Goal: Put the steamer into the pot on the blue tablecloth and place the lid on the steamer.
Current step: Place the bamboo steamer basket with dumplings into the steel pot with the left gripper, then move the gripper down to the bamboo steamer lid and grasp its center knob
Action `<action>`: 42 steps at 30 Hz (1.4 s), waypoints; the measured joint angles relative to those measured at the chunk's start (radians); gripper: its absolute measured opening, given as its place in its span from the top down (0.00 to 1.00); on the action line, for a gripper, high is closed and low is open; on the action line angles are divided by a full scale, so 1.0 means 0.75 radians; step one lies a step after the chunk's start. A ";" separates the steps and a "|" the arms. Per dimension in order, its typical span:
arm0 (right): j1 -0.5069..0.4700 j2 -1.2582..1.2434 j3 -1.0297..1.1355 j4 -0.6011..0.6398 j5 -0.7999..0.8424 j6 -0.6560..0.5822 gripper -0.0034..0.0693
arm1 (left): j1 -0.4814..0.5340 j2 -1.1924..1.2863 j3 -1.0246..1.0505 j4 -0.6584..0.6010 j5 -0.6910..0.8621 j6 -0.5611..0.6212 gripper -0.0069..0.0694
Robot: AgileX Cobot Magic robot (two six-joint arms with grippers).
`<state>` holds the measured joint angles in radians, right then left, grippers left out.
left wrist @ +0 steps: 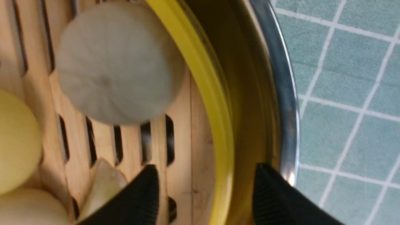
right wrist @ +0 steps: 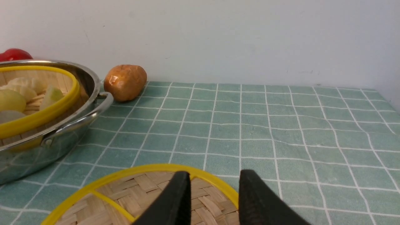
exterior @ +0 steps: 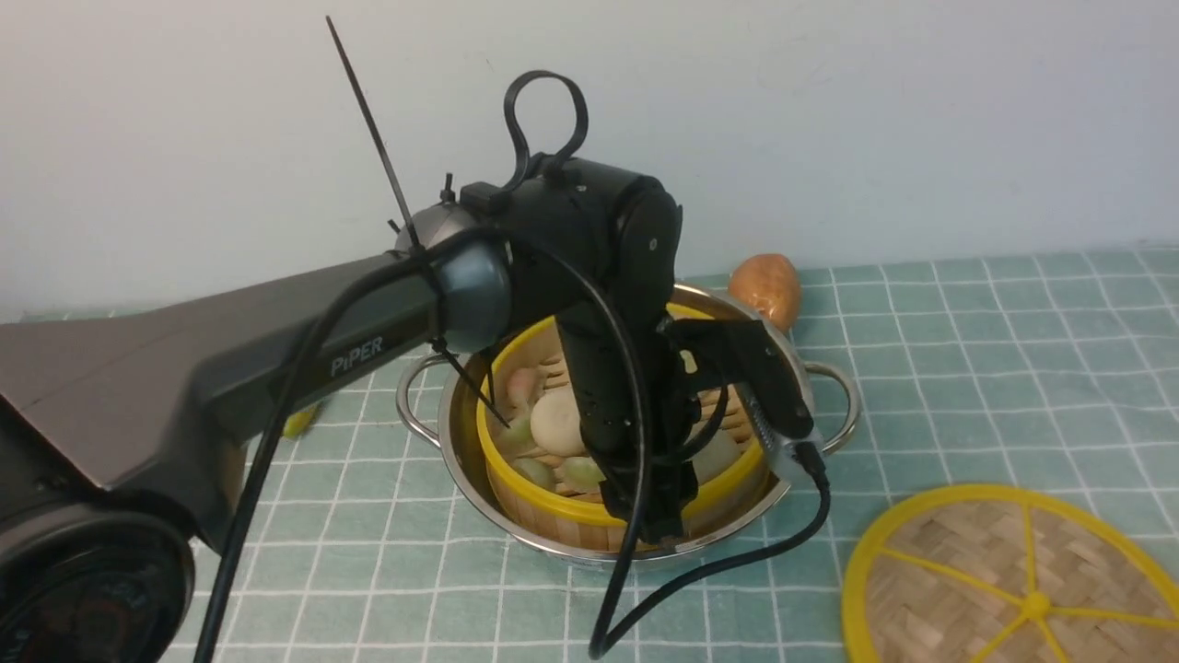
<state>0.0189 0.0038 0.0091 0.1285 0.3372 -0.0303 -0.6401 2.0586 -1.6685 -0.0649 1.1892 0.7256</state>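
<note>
The steamer [exterior: 553, 505], a bamboo basket with yellow rims, sits inside the shiny pot [exterior: 449, 433] on the blue tablecloth [exterior: 967, 350]. Several buns [exterior: 557, 419] lie on its slatted floor. My left gripper [left wrist: 206, 179] points down over the steamer's near wall and is open. One finger is inside the basket and the other is between the steamer rim [left wrist: 218, 125] and the pot rim [left wrist: 289, 118], and neither touches the yellow rim. The lid [exterior: 967, 571] lies flat on the cloth at the front right. My right gripper [right wrist: 214, 182] hovers part open, pointing level, short of the lid's far edge [right wrist: 140, 193].
A brown potato-like piece [exterior: 766, 287] lies just behind the pot near the wall. Something red [right wrist: 14, 54] shows beyond the pot in the right wrist view. A small yellow thing [exterior: 299, 422] peeks out under the left arm. The pot's wire handle [exterior: 843, 396] sticks out toward the lid.
</note>
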 joint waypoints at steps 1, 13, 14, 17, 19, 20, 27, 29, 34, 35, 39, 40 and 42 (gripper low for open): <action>0.000 0.000 0.000 0.000 0.000 0.000 0.62 | 0.000 -0.009 -0.004 0.007 0.013 -0.005 0.34; 0.000 0.000 0.000 0.000 0.000 0.000 0.62 | 0.028 -0.359 -0.322 0.170 0.038 -0.209 0.36; 0.000 0.000 0.000 0.000 0.000 0.000 0.62 | 0.047 -0.439 -0.333 0.203 0.034 -0.227 0.44; 0.000 0.000 0.000 0.000 0.000 0.000 0.62 | 0.090 -0.592 -0.338 0.253 0.033 -0.260 0.64; 0.000 0.000 0.000 0.000 0.000 0.000 0.62 | 0.121 -0.679 -0.339 0.266 0.033 -0.291 0.79; 0.000 0.000 0.000 0.000 0.000 0.000 0.62 | 0.134 -0.722 -0.339 0.272 0.033 -0.309 0.84; 0.000 0.000 0.000 0.000 0.000 0.000 0.62 | 0.182 -0.985 -0.342 0.282 0.035 -0.373 0.94; 0.000 0.000 0.000 0.000 0.000 0.000 0.62 | 0.182 -1.019 -0.342 0.282 0.035 -0.374 0.94; 0.000 0.000 0.000 0.000 0.000 0.000 0.62 | 0.190 -1.052 -0.340 0.280 0.035 -0.375 0.93; 0.000 0.000 0.000 0.000 0.000 0.000 0.62 | 0.200 -1.059 -0.331 0.269 0.035 -0.377 0.93; 0.000 0.000 0.000 0.000 0.000 0.000 0.62 | 0.309 -1.108 -0.201 0.129 0.030 -0.391 0.92; 0.000 0.000 0.000 0.000 0.000 0.000 0.62 | 0.347 -1.131 -0.138 0.087 0.010 -0.395 0.92; 0.000 0.000 0.000 0.000 0.000 0.000 0.62 | 0.447 -1.209 0.070 -0.027 -0.097 -0.388 0.92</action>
<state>0.0189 0.0038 0.0091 0.1285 0.3372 -0.0303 -0.3052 1.1517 -1.6160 -0.0849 1.1167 0.4347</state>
